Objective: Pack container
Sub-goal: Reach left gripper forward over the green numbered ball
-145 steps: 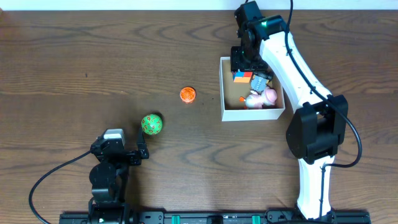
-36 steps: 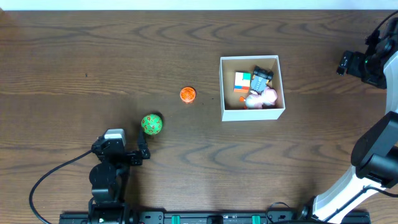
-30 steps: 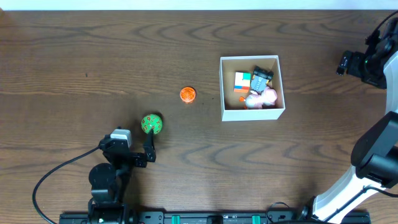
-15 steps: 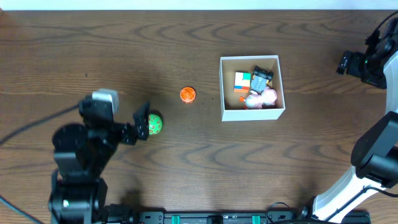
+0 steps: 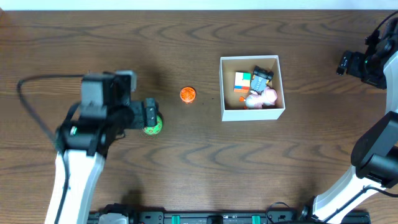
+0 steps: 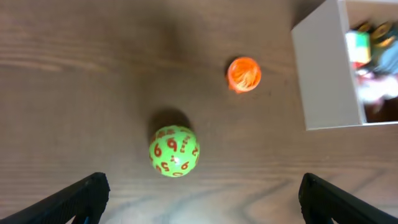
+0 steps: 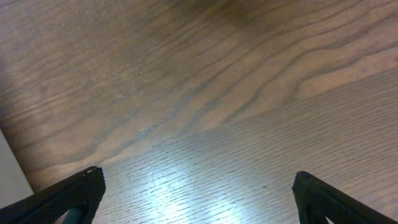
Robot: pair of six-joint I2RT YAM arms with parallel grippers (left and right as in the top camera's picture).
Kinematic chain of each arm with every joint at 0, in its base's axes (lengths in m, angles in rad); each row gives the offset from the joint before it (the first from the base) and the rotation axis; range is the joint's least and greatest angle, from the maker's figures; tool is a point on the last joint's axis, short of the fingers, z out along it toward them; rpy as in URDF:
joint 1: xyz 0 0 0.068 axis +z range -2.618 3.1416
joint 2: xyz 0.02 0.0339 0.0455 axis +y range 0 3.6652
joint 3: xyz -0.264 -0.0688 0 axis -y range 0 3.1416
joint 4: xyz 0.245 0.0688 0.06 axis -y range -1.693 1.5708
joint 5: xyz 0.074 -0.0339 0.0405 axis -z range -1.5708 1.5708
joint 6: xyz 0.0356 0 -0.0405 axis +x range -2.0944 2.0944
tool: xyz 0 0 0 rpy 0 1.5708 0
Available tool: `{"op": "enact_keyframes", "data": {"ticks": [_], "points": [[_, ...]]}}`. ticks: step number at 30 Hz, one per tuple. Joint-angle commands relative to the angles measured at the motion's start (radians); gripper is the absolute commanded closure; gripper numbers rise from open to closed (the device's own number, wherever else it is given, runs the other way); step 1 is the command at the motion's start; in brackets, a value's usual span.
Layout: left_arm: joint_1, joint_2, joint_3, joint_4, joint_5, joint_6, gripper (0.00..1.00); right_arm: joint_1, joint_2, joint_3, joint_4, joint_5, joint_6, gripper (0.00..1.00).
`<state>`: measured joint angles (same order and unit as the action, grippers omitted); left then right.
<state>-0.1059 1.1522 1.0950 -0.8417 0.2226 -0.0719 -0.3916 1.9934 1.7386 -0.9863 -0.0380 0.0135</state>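
The container [image 5: 222,87] is a square white-walled box right of centre, with several small toys on its brown inside. Its white wall also shows in the left wrist view [image 6: 323,81]. A green ball with red numbers [image 5: 153,126] lies on the table at the left, also in the left wrist view [image 6: 174,151]. A small orange ball [image 5: 187,94] lies between it and the container, also in the left wrist view [image 6: 244,73]. My left gripper [image 5: 151,114] is open above the green ball, fingers wide apart [image 6: 199,199]. My right gripper [image 5: 346,63] is open over bare table at the far right.
The brown wooden table [image 5: 186,162] fills all views. The right wrist view shows bare wood grain [image 7: 205,112] and the container's wall at the left edge. The left arm body [image 5: 93,118] stands over the left of the table. The right arm's base [image 5: 373,168] is at the front edge, right of centre.
My left arm has risen from the front edge and moved up the table, putting its open gripper over the green ball. The right arm has pulled back from the container to the far right.
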Motion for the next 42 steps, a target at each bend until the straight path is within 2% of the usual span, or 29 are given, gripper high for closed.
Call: {"op": "enact_keyframes", "data": {"ticks": [1,9,13,27,35,42], "points": [[-0.039,0.114,0.024,-0.018,-0.059,-0.008,0.02,-0.006,0.007,-0.002,0.000,-0.004,-0.011,0.01],[-0.048,0.342,0.024,-0.002,-0.066,-0.008,0.02,-0.007,0.007,-0.002,0.000,-0.004,-0.011,0.01],[-0.048,0.401,0.024,-0.002,-0.154,-0.008,0.02,-0.006,0.007,-0.002,0.000,-0.004,-0.011,0.01],[-0.048,0.414,0.005,-0.026,-0.152,-0.016,0.02,-0.007,0.007,-0.002,0.000,-0.004,-0.011,0.01],[-0.048,0.416,-0.049,0.033,-0.076,-0.016,0.02,-0.007,0.007,-0.002,0.000,-0.004,-0.011,0.01],[-0.048,0.418,-0.060,0.040,-0.077,-0.016,0.02,-0.007,0.007,-0.002,0.000,-0.004,-0.011,0.01]]}}
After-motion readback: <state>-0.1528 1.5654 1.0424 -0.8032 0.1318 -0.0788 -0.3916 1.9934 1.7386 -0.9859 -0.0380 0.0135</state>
